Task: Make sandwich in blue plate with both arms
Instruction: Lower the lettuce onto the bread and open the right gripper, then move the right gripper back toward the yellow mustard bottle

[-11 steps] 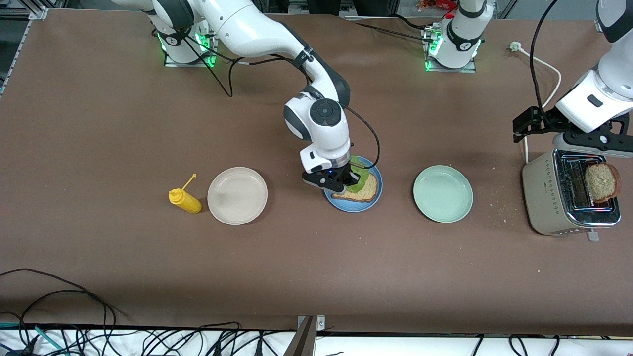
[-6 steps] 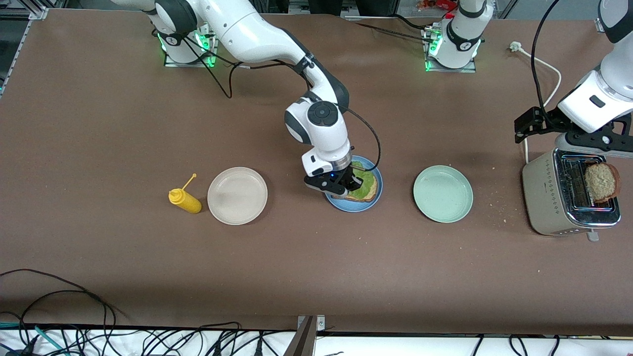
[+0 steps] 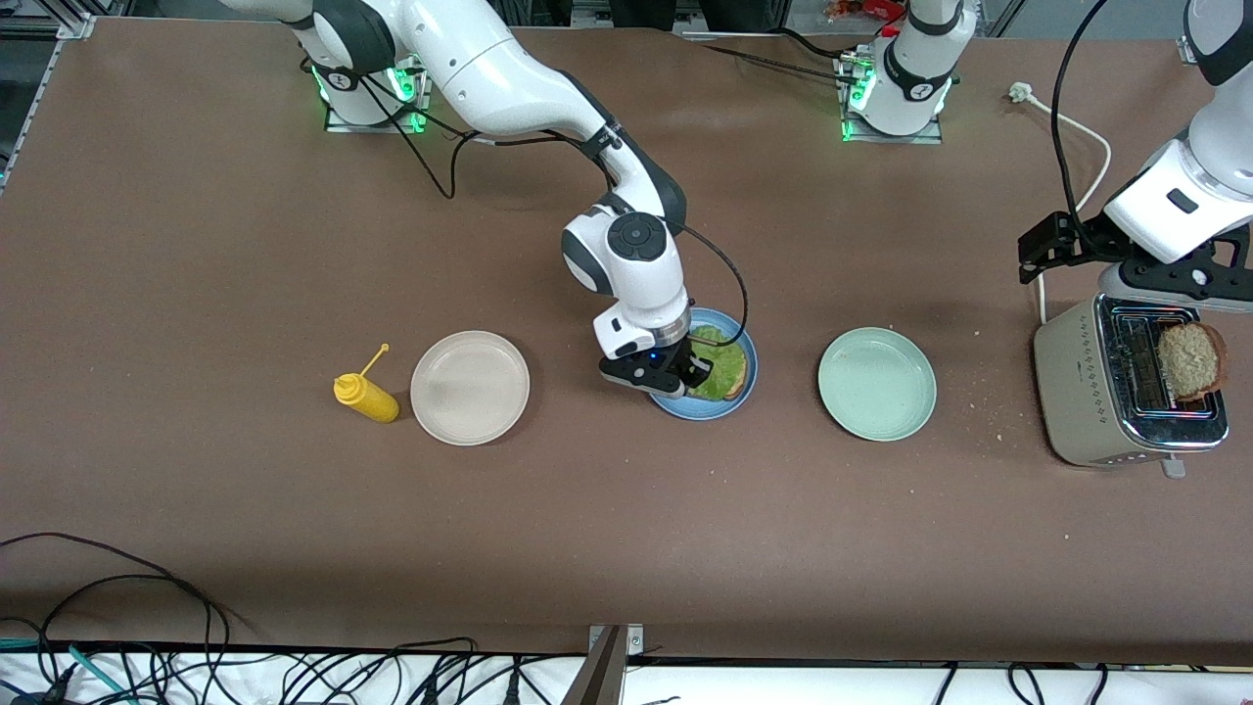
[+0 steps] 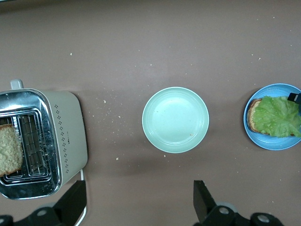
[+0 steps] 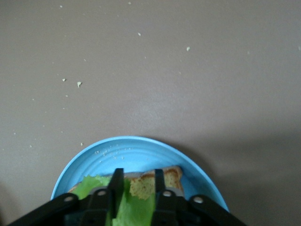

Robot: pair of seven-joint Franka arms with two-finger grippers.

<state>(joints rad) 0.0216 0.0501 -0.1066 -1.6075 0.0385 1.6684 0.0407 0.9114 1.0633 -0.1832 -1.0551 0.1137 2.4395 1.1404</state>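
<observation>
A yellow squeeze bottle lay beside an off-white plate toward the right arm's end of the table. The right gripper sat low over the blue plate mid-table, fingers narrowly parted around the lettuce leaf on the bread slice. A pale green plate stood next. The left gripper hovered wide open near the toaster, which held another slice.
</observation>
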